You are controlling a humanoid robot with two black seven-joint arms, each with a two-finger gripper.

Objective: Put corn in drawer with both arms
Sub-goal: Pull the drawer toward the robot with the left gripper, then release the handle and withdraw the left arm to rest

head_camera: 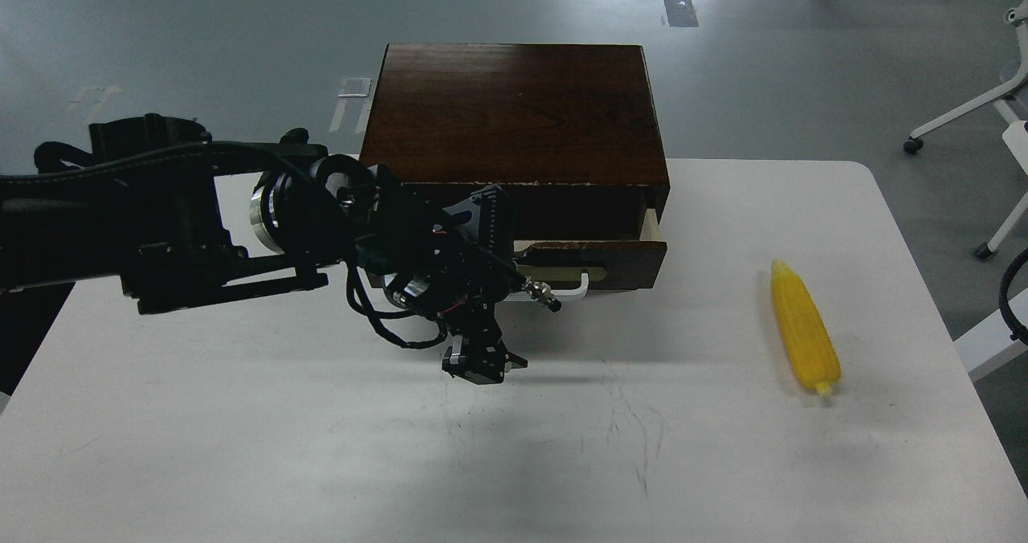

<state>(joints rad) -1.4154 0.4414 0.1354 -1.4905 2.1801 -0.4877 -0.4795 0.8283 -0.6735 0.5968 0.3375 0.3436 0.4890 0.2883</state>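
Note:
The yellow corn (805,328) lies on the white table (241,447) at the right, pointed end away from me. The dark brown drawer (598,260) of the wooden cabinet (514,109) stands a little way out, and its pale inner side (652,220) shows. The right end of its white bar handle (574,290) shows, while my left arm hides the left end. My left gripper (482,364) hangs small and dark over the table, just in front of the drawer's left half. Its fingers cannot be told apart. It holds nothing that I can see. My right gripper is out of view.
A black cable loop (1013,298) shows at the right edge. A silver plug (546,295) on my left arm's cable sticks out in front of the handle. Chair legs on castors (956,125) stand on the grey floor beyond the table's right side.

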